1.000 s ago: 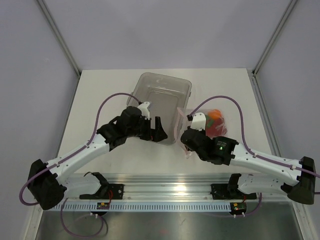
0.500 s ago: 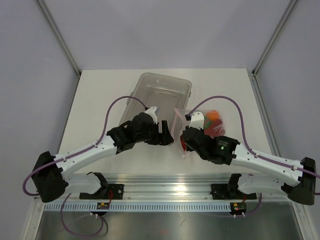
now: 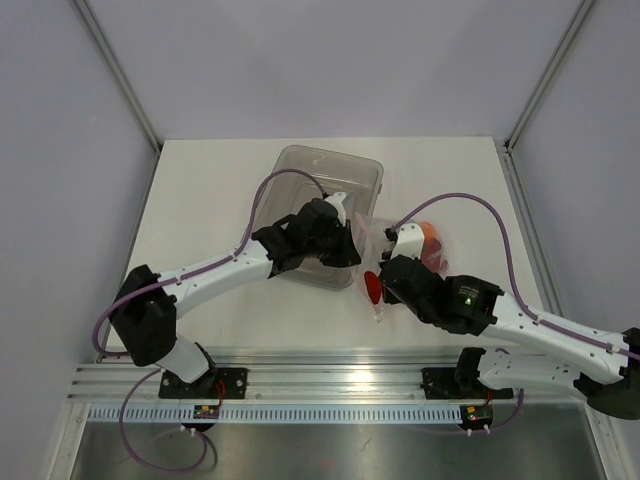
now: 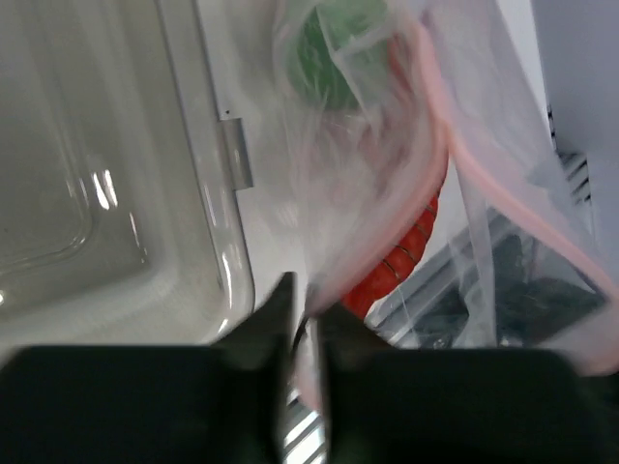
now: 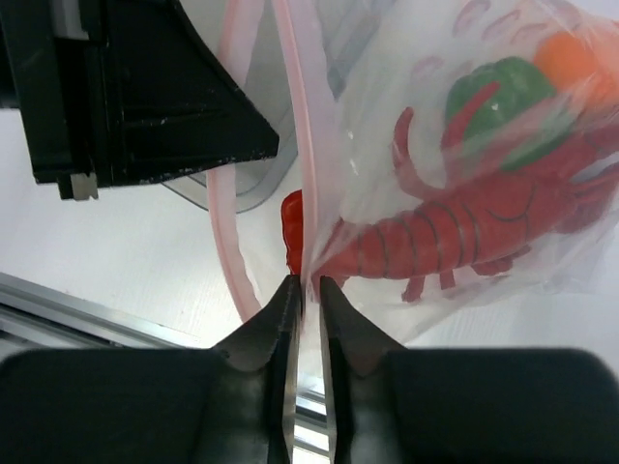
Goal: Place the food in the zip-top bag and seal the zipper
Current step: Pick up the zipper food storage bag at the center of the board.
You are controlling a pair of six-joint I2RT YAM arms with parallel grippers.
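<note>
The left arm is reaching over the near corner of the clear tray [image 3: 325,170]. The left gripper [image 3: 352,252] is sitting at the edge of the zip-top bag [image 3: 380,235]. The right gripper [image 3: 385,277] is sitting at the bag's near end, just beside the red lobster [image 3: 372,288]. The orange fruit [image 3: 432,232] is showing through the bag. Tray and bag are lying on a white table [image 3: 200,200].

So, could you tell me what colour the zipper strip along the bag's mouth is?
Pale pink; the zipper shows best in the right wrist view.
</note>
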